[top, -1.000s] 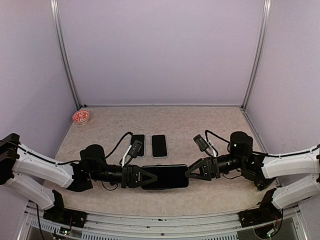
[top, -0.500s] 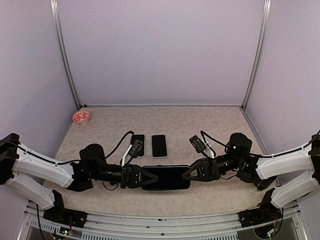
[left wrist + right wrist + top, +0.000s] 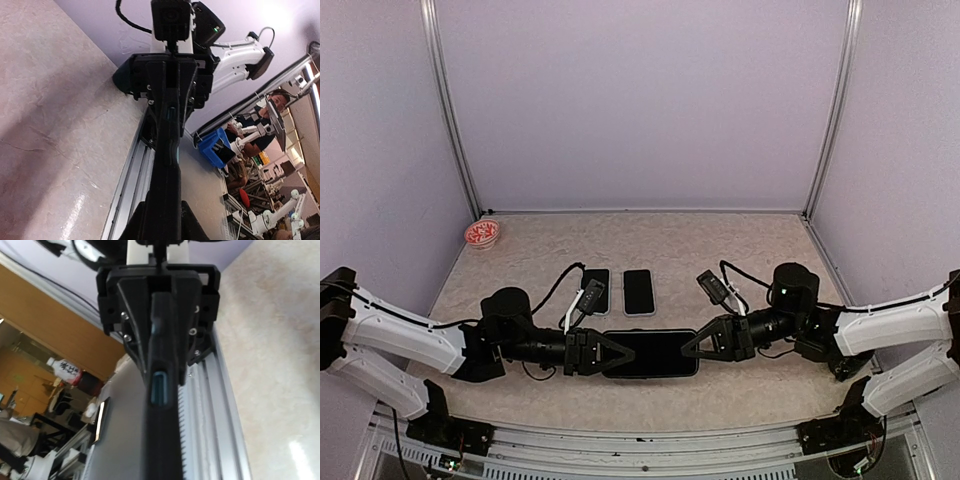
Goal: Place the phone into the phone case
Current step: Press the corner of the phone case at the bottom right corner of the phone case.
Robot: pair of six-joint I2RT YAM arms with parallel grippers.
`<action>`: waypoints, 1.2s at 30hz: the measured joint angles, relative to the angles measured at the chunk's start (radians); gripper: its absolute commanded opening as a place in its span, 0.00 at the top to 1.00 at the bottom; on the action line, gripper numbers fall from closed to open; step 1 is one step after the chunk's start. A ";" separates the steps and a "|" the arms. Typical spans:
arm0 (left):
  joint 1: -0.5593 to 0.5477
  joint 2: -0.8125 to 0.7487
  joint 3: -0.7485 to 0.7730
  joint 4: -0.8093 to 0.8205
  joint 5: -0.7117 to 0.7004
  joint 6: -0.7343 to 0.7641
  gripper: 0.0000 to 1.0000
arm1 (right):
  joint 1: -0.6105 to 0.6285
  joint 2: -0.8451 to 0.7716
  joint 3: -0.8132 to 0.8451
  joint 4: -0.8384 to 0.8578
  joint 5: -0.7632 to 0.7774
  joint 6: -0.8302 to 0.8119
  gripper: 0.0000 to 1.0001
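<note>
While left fingers [image 3: 603, 347] and right fingers [image 3: 701, 341] pinch the phone [image 3: 650, 355], beige tabletop [image 3: 730, 250], lilac walls [image 3: 640, 100], red dish [image 3: 482, 234].

The top camera stands high above and behind the phone [image 3: 650, 354], far from it, and looks down and forward over the whole table [image 3: 740, 250]. The left wrist camera is very near the left end of the phone and looks along its thin edge towards the right gripper [image 3: 169, 112]. The right wrist camera is very near the right end and faces the opposite way, towards the left gripper [image 3: 161, 370]. All three views share the phone
</note>
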 measured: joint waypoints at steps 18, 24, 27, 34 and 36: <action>0.012 0.010 0.011 -0.053 -0.068 0.016 0.68 | 0.008 -0.021 0.055 -0.198 0.112 -0.061 1.00; 0.012 0.010 0.011 -0.058 -0.077 0.015 0.68 | 0.009 -0.021 0.063 -0.218 0.123 -0.064 1.00; 0.013 0.010 0.011 -0.059 -0.086 0.015 0.68 | 0.009 -0.021 0.071 -0.236 0.130 -0.069 1.00; 0.013 0.025 0.011 -0.062 -0.094 0.014 0.70 | 0.014 -0.021 0.080 -0.275 0.154 -0.077 1.00; 0.014 0.027 0.011 -0.063 -0.095 0.014 0.72 | 0.014 -0.021 0.082 -0.281 0.158 -0.079 1.00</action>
